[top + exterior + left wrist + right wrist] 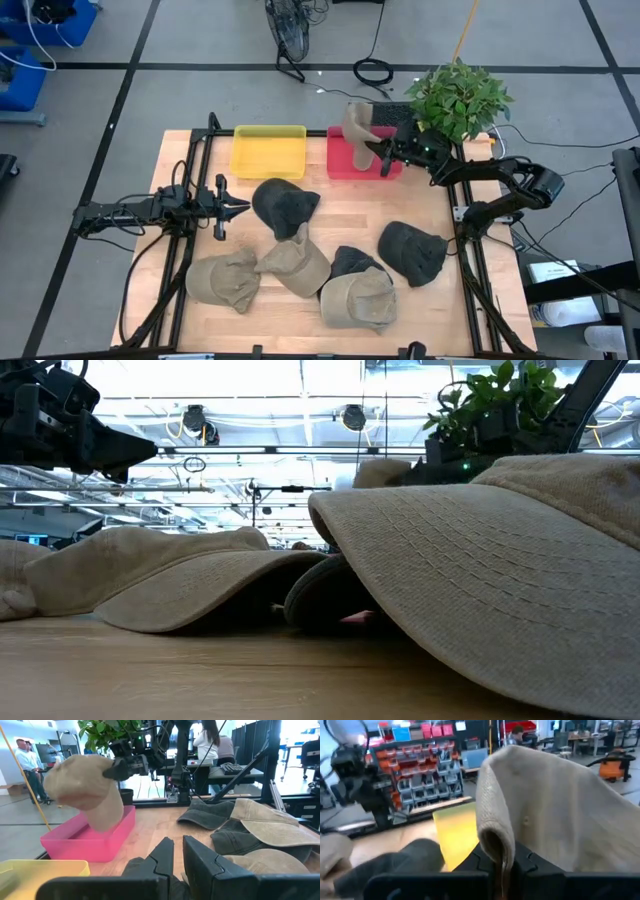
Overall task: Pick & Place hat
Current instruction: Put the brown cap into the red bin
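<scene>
Hat, tan (357,128): pinched between the pressed-together fingers of the right gripper (383,155), hanging over the pink bin (345,165) at the table's far edge; the left wrist view shows the hat (85,782) dangling above the bin's (85,840) interior.
Right gripper, wrist view: fabric (555,805) draped across the fingers.
Left gripper (232,208): at the table's left side, fingers (162,855) nearly together, holding nothing, pointing toward a dark cap (283,207).
Yellow bin (268,151): just beside the pink bin, to its left.
Remaining caps on the wooden table (340,205): tan (223,277), tan (295,263), tan (360,298), dark (410,251), dark, and a dark one (350,261) partly under a tan cap.
Potted plant (458,97): at the far right corner.
</scene>
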`<state>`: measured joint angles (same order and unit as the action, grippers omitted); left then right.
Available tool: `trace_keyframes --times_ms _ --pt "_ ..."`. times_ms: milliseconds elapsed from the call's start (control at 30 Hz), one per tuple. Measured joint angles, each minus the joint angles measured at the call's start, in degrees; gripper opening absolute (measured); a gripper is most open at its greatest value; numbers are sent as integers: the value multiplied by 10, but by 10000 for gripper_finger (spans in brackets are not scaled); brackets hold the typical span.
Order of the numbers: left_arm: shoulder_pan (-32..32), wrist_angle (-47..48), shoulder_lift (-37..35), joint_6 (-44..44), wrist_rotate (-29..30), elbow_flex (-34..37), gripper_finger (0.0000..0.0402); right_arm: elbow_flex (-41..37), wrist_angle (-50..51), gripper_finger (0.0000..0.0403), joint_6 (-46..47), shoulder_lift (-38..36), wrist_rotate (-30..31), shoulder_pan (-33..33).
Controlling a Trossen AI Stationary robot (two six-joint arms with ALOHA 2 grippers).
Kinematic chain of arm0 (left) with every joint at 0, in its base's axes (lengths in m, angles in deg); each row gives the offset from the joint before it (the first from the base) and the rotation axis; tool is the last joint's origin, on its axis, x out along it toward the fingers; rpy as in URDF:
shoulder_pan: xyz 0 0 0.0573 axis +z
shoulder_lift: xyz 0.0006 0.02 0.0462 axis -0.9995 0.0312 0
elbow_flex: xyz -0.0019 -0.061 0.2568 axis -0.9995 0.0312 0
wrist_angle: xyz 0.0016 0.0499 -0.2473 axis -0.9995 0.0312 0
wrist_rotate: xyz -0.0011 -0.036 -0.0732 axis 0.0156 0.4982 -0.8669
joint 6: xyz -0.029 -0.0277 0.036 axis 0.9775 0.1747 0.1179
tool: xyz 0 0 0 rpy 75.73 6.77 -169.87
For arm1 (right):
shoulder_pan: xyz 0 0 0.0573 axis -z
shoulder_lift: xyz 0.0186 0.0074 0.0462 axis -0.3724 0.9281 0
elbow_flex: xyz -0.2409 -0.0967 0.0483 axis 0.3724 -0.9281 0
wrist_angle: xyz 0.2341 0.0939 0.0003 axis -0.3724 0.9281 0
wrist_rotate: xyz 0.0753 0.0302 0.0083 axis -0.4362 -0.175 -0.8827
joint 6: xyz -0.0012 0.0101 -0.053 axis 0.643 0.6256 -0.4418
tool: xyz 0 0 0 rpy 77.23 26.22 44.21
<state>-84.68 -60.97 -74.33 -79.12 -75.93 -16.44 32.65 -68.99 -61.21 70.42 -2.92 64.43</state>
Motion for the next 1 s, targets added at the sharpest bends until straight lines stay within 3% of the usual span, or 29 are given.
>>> trace_keyframes --times_ms 200,367,667,1000 --pt "0 0 0 0 0 0 49 -4 106 5 -16 -1 40 2" --pt "0 0 0 0 0 0 49 -37 85 5 -19 0 133 3" --pt "0 0 0 0 0 0 49 -79 77 12 10 0 210 2" --pt "0 0 0 0 0 0 49 -84 91 53 30 -9 200 0"
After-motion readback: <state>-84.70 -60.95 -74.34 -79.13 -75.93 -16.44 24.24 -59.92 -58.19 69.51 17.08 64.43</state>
